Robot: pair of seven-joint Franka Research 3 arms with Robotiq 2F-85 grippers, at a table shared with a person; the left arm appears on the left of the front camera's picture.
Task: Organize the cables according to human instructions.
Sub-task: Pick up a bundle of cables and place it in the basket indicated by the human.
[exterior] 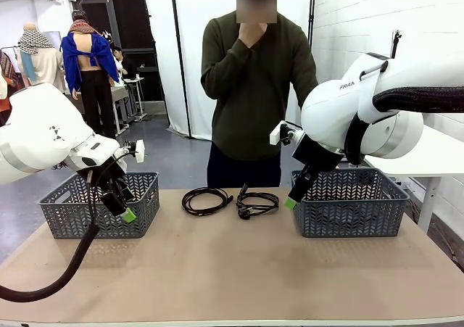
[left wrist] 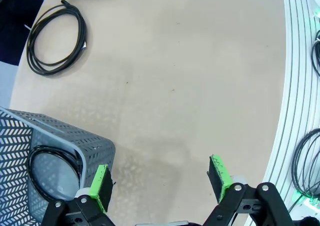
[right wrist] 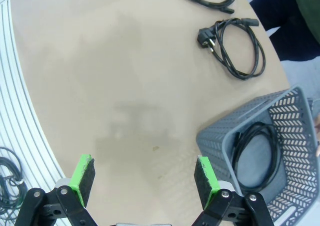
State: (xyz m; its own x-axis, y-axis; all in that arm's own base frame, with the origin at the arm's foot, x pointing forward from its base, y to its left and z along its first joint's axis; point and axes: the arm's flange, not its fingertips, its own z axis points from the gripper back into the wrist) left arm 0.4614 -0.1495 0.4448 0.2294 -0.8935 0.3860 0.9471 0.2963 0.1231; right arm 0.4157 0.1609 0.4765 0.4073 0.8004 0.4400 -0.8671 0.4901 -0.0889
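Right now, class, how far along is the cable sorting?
Done: one coiled cable lies in the left basket, a second cable in the right basket. In hand: nothing; the left gripper and right gripper hang open. Left: two coiled cables on the table between the baskets.

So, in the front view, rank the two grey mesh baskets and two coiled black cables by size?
Right grey mesh basket
Left grey mesh basket
Left coiled black cable and right coiled black cable: smallest, look alike

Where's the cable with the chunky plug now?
In the front view the plug cable lies on the table near the far edge, just right of the other loose cable and left of the right basket.
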